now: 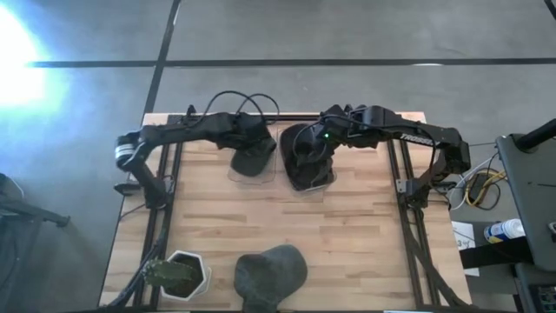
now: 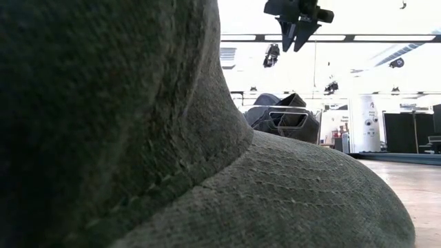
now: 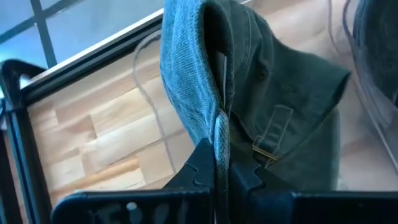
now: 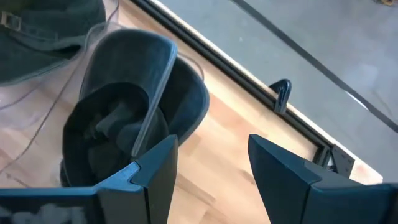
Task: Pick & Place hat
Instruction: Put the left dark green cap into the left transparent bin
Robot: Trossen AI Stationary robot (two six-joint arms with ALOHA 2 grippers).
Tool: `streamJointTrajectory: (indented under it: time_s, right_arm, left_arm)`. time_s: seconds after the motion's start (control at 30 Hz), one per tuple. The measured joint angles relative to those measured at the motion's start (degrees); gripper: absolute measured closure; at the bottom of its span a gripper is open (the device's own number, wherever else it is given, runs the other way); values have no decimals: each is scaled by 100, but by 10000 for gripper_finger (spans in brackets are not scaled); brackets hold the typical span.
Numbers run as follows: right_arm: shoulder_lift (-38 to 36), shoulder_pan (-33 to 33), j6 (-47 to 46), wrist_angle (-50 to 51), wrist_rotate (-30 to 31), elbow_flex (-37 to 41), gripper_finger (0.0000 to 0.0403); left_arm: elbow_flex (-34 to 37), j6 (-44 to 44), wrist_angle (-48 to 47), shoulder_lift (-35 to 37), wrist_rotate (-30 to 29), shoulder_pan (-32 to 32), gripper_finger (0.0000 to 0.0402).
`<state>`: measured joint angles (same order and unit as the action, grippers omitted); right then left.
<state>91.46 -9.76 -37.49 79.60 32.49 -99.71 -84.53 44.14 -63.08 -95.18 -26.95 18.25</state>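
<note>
Three dark green hats show. One hat (image 1: 271,274) lies crown up at the table's near edge and fills the low view (image 2: 207,172). A second hat (image 1: 252,158) is at the table's far middle over a clear stand, with my left gripper (image 3: 216,171) shut on it. A third hat (image 1: 309,163) (image 4: 124,118) sits in a clear holder just to its right. My right gripper (image 4: 211,165) hovers open above the third hat, touching nothing. My left gripper pinches a folded edge of the hat's cloth (image 3: 214,127) between its two fingers, beside the back strap and buckle (image 3: 266,149). The rest of the hat spreads out beyond the fingers. Whether it rests on the clear stand cannot be told.
A small potted cactus in a white pot (image 1: 178,274) stands at the near left corner. Black frame rails (image 1: 165,200) (image 1: 408,200) run along both sides of the wooden table (image 1: 365,252). Bare wood lies between the far hats and the near hat.
</note>
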Motion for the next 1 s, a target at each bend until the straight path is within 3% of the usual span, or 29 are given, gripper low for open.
streamJointTrajectory:
  time_s: [0.37,0.73,1.0]
  right_arm:
    - [0,-4,0,-31,-176,341,209]
    - [0,-15,194,-242,-394,341,209]
    - [-2,-13,234,-242,-642,341,209]
  left_arm:
    - [-104,66,-148,-657,3,-217,384]
    - [184,-320,460,-155,25,-413,292]
    - [240,-77,-342,294,-18,-499,228]
